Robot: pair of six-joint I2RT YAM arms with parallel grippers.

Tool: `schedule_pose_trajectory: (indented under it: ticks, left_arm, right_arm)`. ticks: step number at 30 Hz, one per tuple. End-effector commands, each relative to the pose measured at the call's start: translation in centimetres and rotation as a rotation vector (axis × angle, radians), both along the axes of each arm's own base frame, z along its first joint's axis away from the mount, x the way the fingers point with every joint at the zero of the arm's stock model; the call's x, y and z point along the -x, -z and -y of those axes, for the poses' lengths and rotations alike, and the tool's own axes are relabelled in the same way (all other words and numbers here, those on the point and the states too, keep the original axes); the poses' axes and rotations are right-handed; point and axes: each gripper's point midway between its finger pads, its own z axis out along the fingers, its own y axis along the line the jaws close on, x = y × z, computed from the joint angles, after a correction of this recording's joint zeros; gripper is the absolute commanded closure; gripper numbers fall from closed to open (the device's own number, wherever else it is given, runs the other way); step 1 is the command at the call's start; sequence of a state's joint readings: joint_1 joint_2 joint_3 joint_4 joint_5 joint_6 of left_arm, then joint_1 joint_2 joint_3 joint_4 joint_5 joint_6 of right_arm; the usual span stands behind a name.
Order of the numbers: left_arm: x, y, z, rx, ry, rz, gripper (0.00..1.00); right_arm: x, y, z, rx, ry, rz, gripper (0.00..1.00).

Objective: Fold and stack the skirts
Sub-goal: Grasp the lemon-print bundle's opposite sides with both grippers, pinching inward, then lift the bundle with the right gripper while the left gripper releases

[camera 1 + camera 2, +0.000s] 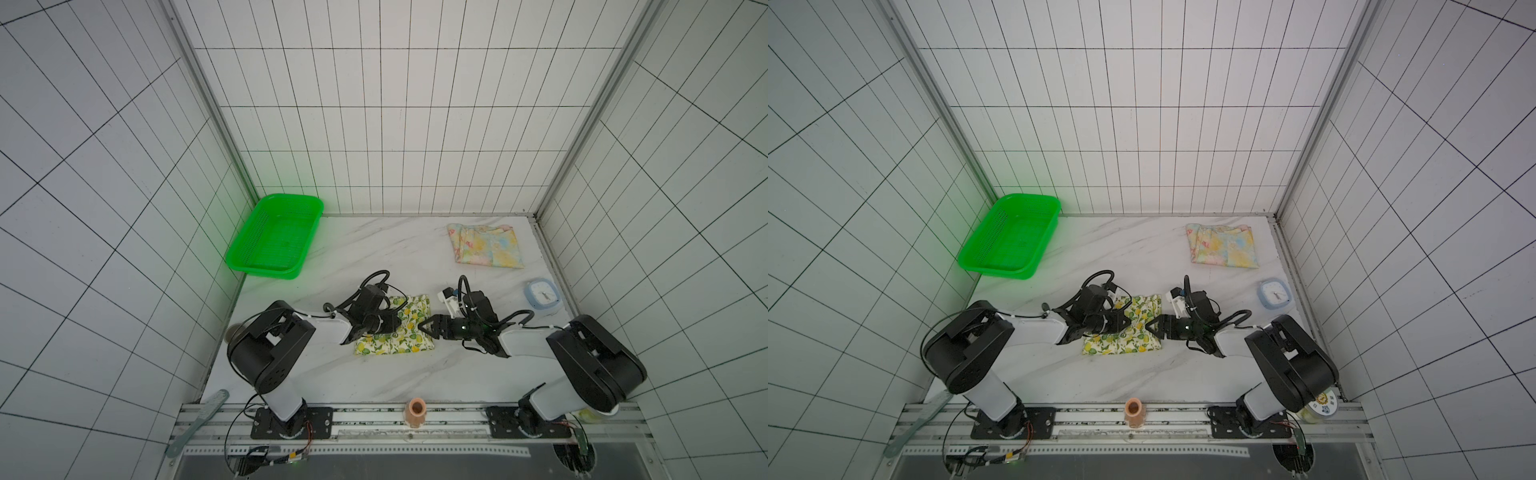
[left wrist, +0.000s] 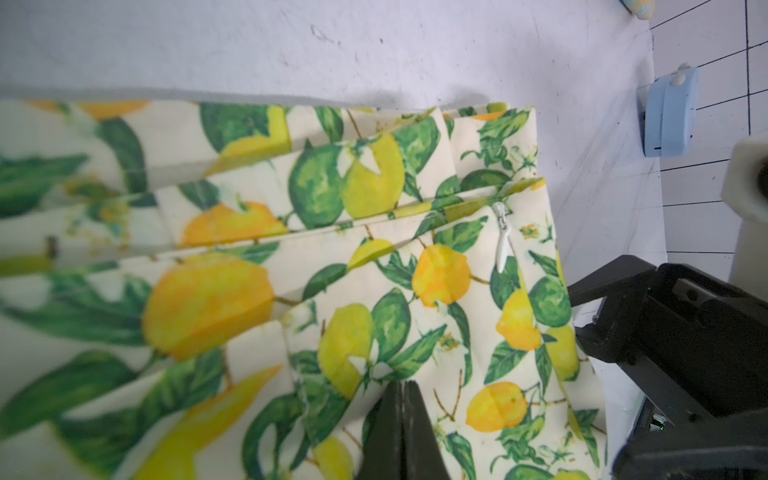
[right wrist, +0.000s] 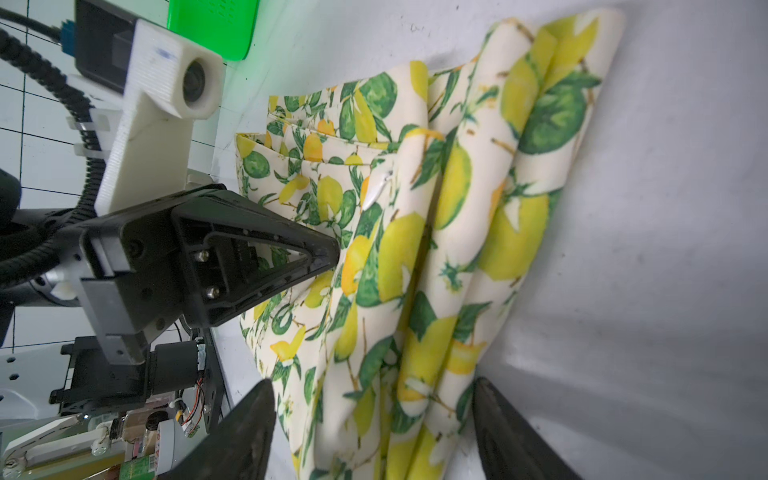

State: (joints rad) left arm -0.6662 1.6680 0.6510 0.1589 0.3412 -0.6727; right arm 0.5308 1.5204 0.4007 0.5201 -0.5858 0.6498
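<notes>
The cream lemon-print skirt lies folded in the middle of the table. My left gripper is shut, its tips down on the skirt's top layer with no cloth seen between them. From the right, my right gripper stands open across the skirt's right edge. Bunched folds of the lemon skirt lie between its fingers. The pastel flowered skirt lies folded at the back right, away from both grippers.
A green plastic basket sits at the back left against the wall. A pale blue clock lies by the right wall. A peach cup stands on the front rail. Tiled walls close in three sides.
</notes>
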Motion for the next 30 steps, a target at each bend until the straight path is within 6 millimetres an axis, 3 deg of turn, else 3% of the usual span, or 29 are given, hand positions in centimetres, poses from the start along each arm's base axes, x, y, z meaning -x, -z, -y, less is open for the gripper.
schedule_pose_trajectory:
  ticks: [1,13,16,20,25,29,30]
  left_arm:
    - [0.3,0.2,0.5,-0.008,0.025,-0.005,1.0]
    - [0.6,0.6,0.9,-0.017,0.033,-0.015,1.0]
    - [0.6,0.6,1.0,-0.016,0.034,-0.015,1.0]
    - [0.4,0.5,1.1,-0.013,0.033,-0.012,1.0]
    - [0.2,-0.1,1.4,0.001,0.035,0.001,1.0]
    - [-0.5,-2.1,1.2,0.01,0.015,0.049,1.0]
    - [-0.7,-2.6,1.1,0.012,0.007,0.059,1.0]
  right_arm:
    - [2.2,3.6,1.0,0.07,0.014,-0.134,0.26]
    - [-0.3,3.5,-1.0,0.012,0.016,-0.113,0.3]
    - [-0.7,3.5,-1.1,0.017,0.02,-0.101,0.39]
    - [-1.3,3.5,-1.4,0.021,0.019,-0.091,0.61]
    - [-2.0,3.0,-1.7,0.022,0.017,-0.07,0.62]
    - [-2.7,1.8,-1.9,0.037,0.007,-0.028,0.97]
    - [-2.9,1.5,-1.9,0.044,0.005,-0.016,1.0]
